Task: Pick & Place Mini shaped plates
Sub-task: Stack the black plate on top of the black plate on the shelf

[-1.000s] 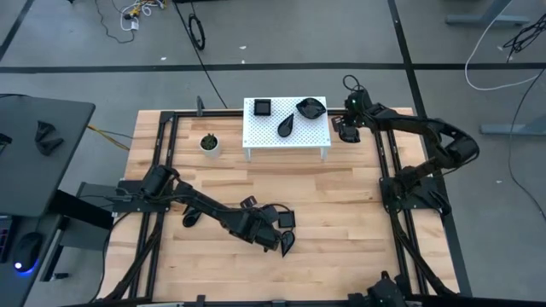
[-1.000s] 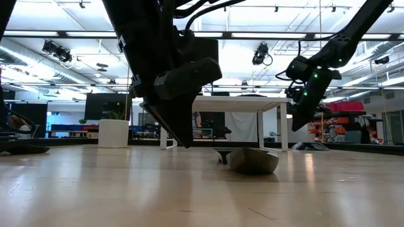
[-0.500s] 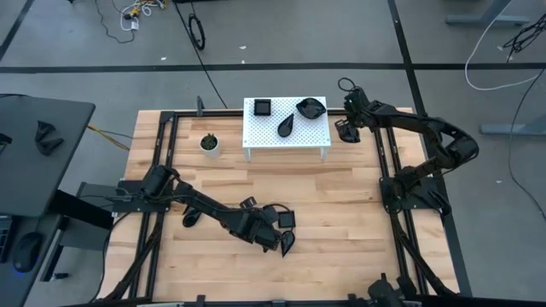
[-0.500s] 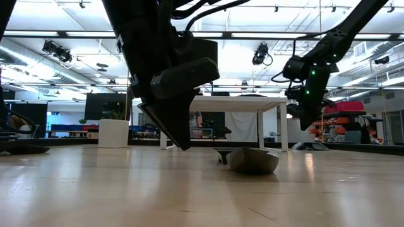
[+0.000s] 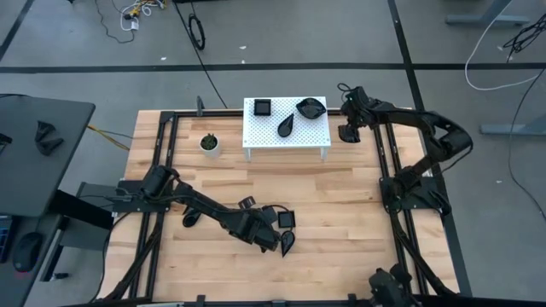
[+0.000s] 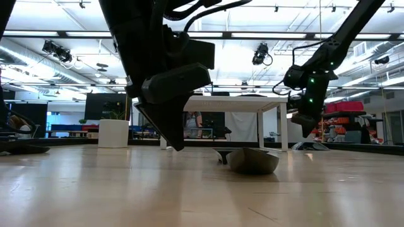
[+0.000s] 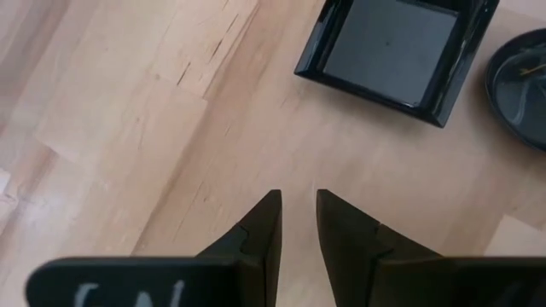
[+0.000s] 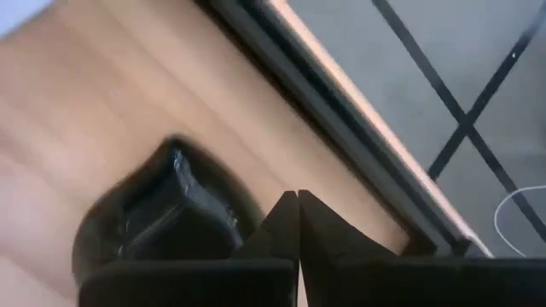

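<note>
The stand (image 5: 287,125) holds three plates (image 5: 288,124). The left gripper (image 7: 296,223), narrowly parted and empty, hovers near a square plate (image 7: 392,43). The right gripper (image 8: 297,205) is closed, empty.

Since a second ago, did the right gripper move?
Yes. In the high view the right gripper has shifted slightly away from the white perforated stand, staying off its right end.
</note>
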Action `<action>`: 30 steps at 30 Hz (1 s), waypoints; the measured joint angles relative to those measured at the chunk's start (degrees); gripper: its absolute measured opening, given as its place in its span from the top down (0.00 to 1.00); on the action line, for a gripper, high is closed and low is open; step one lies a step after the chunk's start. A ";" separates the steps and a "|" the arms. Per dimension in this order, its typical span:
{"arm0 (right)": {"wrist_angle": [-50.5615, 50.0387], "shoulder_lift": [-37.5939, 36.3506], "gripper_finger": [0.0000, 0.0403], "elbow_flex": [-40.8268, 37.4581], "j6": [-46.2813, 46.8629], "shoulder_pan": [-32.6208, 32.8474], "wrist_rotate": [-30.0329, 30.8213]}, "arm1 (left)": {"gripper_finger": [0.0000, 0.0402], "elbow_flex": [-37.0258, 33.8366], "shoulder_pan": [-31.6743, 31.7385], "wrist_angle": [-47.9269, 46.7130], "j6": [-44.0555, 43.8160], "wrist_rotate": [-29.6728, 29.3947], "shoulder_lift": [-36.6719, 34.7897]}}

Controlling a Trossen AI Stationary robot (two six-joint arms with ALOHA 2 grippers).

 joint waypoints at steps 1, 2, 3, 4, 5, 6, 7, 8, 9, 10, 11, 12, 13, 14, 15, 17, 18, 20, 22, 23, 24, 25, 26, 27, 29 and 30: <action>-0.04 0.52 1.00 0.68 0.71 -0.14 -0.55 | 0.80 0.00 0.00 0.02 0.01 -0.02 0.00; -0.45 1.00 1.00 1.25 1.39 -0.31 -0.80 | 0.80 0.00 0.00 0.02 0.01 -0.02 0.00; -1.32 1.52 1.00 1.71 1.80 -0.38 -0.90 | 0.80 0.00 0.00 0.04 0.01 -0.04 0.00; -1.98 2.15 1.00 2.01 2.17 -0.39 -1.38 | 0.80 0.00 0.00 0.10 -0.01 -0.07 0.00; -2.58 2.87 1.00 2.29 2.28 -0.39 -2.12 | 0.80 0.00 0.00 0.18 0.00 -0.07 0.00; -2.72 3.55 1.00 2.48 2.33 -0.39 -2.45 | 0.80 0.00 0.00 0.30 0.01 -0.07 0.00; -2.76 4.15 1.00 2.72 2.65 -0.24 -2.47 | 0.80 0.00 0.00 0.40 0.00 -0.07 0.00; -2.72 4.71 1.00 3.06 3.02 0.01 -2.62 | 0.80 0.00 0.00 0.39 -0.01 -0.16 0.00; -2.61 5.29 1.00 3.40 3.82 0.24 -2.40 | 0.80 0.00 0.00 0.39 -0.02 -0.19 0.00; -2.63 5.84 1.00 3.73 4.72 0.36 -2.22 | 0.80 0.00 0.00 0.41 -0.01 -0.20 0.00; -2.63 6.33 1.00 3.96 5.40 0.45 -2.09 | 0.80 0.00 0.00 0.39 -0.02 -0.20 0.00; -2.72 6.73 1.00 4.16 5.54 0.60 -2.22 | 0.80 0.00 0.00 0.39 -0.01 -0.20 0.00; -2.83 6.93 1.00 4.22 5.34 0.67 -2.44 | 0.80 0.00 0.00 0.39 -0.01 -0.20 0.00; -3.01 7.00 1.00 4.24 4.64 0.82 -2.52 | 0.80 0.00 0.00 0.37 -0.01 -0.20 0.00; -3.18 7.00 1.00 4.24 4.15 1.07 -2.54 | 0.80 0.00 0.00 0.39 -0.01 -0.18 0.00; -3.62 7.00 1.00 4.26 2.72 1.32 -2.53 | 0.80 0.00 0.00 0.37 -0.03 0.02 0.00; -3.92 7.00 1.00 4.26 1.91 1.51 -2.62 | 0.80 0.00 0.00 0.37 -0.02 0.04 0.00; -4.49 7.00 1.00 4.26 0.25 1.90 -2.69 | 0.80 0.00 0.00 0.39 -0.03 0.04 0.00; -5.31 7.00 1.00 4.28 -2.24 2.41 -2.67 | 0.80 0.00 0.00 0.38 -0.03 0.04 0.00; -5.89 7.00 1.00 4.28 -3.80 2.77 -2.54 | 0.80 0.00 0.00 0.39 -0.05 0.04 0.00; -6.56 7.00 1.00 4.30 -5.53 3.19 -2.38 | 0.80 0.00 0.00 0.39 -0.06 0.04 0.00; -7.24 7.00 1.00 4.32 -7.22 3.64 -2.27 | 0.80 0.00 0.00 0.42 -0.06 0.05 0.00; -7.90 6.98 0.99 4.32 -8.55 4.18 -1.97 | 0.80 0.00 0.00 0.48 -0.04 0.07 0.00; -8.57 6.99 0.99 4.32 -9.69 4.76 -1.34 | 0.80 0.00 0.00 0.58 -0.04 0.07 0.00; -9.89 6.98 0.97 4.32 -12.05 5.86 -0.35 | 0.80 0.00 0.00 0.65 -0.04 0.20 0.00; -10.41 7.00 0.97 4.32 -12.79 6.50 0.43 | 0.80 0.00 0.00 0.65 -0.03 0.24 0.00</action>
